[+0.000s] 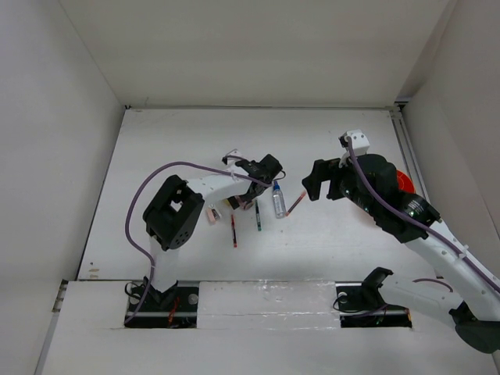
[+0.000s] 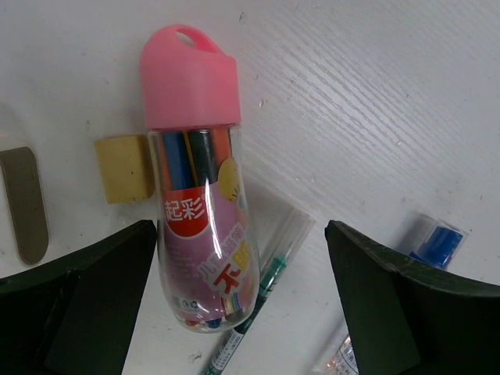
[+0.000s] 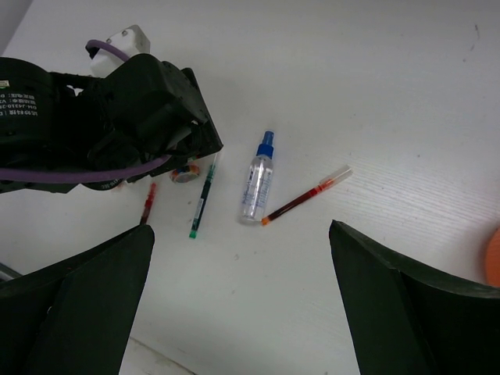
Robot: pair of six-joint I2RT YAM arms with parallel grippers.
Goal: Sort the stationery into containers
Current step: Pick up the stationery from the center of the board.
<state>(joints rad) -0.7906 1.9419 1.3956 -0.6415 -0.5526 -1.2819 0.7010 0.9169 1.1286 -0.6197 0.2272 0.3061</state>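
Tube with a pink cap [image 2: 199, 195] lies on the white counter [image 2: 375, 94] inside the wide left hand [image 2: 240, 266], which does not touch it — a tan eraser [image 2: 125, 168] sits just beside the tube, and a green pen [image 2: 258, 305] lies at its bottom end. Right hand [image 3: 241, 258] is wide too and holds nothing — below it lie the blue-capped bottle [image 3: 256, 183] and a red pen [image 3: 305, 199], the orange cup [image 3: 492, 254] well apart.

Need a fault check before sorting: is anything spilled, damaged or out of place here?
Nothing stands out. The pink-capped tube and the spray bottle lie on their sides on the table, caps on, nothing spilled.
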